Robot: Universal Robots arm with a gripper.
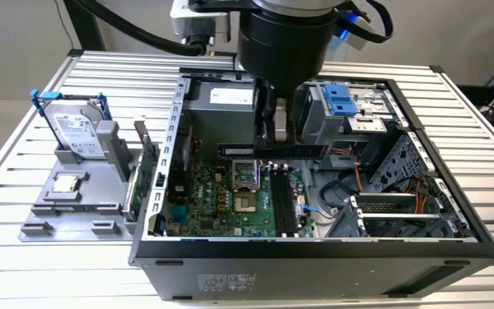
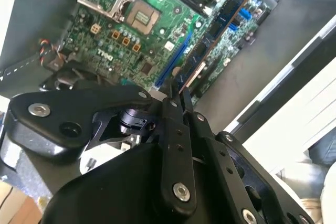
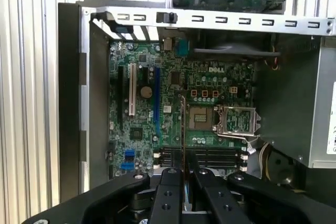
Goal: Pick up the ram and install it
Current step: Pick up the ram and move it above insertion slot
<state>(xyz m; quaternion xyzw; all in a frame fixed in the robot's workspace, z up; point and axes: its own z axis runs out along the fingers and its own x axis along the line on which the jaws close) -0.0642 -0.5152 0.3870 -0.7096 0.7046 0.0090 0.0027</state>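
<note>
At the exterior view's left, the hard drive (image 1: pixel 77 132) and the expansion card (image 1: pixel 146 168) stand in their holder on the table (image 1: pixel 49 273), well apart from the work and no part of the hazard. Inside the computer case (image 1: pixel 175 129), the gripper (image 1: pixel 280 136) has its fingers (image 3: pixel 170 182) closed onto the ram (image 1: pixel 309 151), pinching its flat faces near mid-length. The ram hangs on its long edge above the motherboard (image 1: pixel 217 199), toward the board's far edge, touching nothing below. The main risk is alignment. The ram's long axis runs from the exterior view's left to its right, level with the board. The memory slots (image 1: pixel 283 199) run from the board's far edge toward its near edge, so the stick lies across them. Lowered as it is, it would probably bridge the slots or strike the processor socket (image 1: pixel 245 174) rather than seat. The pinch is narrow, so the stick could also pivot if one end catches. The end at the exterior view's right points toward the drive cage (image 1: pixel 339 103) and sits near the cables (image 1: pixel 357 168), where a turn might snag.
</note>
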